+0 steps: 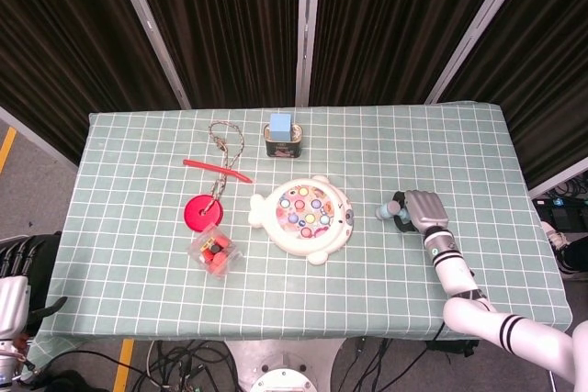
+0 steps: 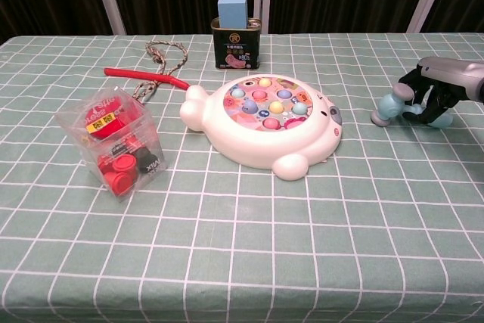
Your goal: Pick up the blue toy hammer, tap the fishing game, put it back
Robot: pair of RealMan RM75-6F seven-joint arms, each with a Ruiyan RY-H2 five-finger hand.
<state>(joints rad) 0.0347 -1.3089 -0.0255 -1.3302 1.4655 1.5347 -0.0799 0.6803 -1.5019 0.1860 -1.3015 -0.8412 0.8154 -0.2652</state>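
Head view: the blue toy hammer [image 1: 390, 212] lies on the table [image 1: 138, 162] toward the right edge, about halfway between the far and near edges. Its long axis runs roughly left to right, the head end pointing left toward the fishing game [image 1: 305, 217] and the handle hidden under the right hand [image 1: 422, 208]. That hand sits over the handle with fingers curled down around it, grasping the hammer. The fishing game rests near the table's middle, well apart from the hammer. A dark tin [image 1: 280, 141] with a blue block [image 1: 280, 124] on top stands toward the far edge. The left hand [image 1: 16, 296] hangs off the near left corner; its fingers are spread open

Chest view: the hammer [image 2: 390, 106] is at the right edge, its head low and close to the cloth, though contact cannot be told, pointing left toward the fishing game [image 2: 265, 126]. The right hand [image 2: 439, 93] has dark fingers [image 2: 428, 101] wrapped around the handle. A clear box [image 2: 115, 144] of red pieces stands near the left edge, a red stick [image 2: 144, 76] and a cord [image 2: 160, 59] behind it
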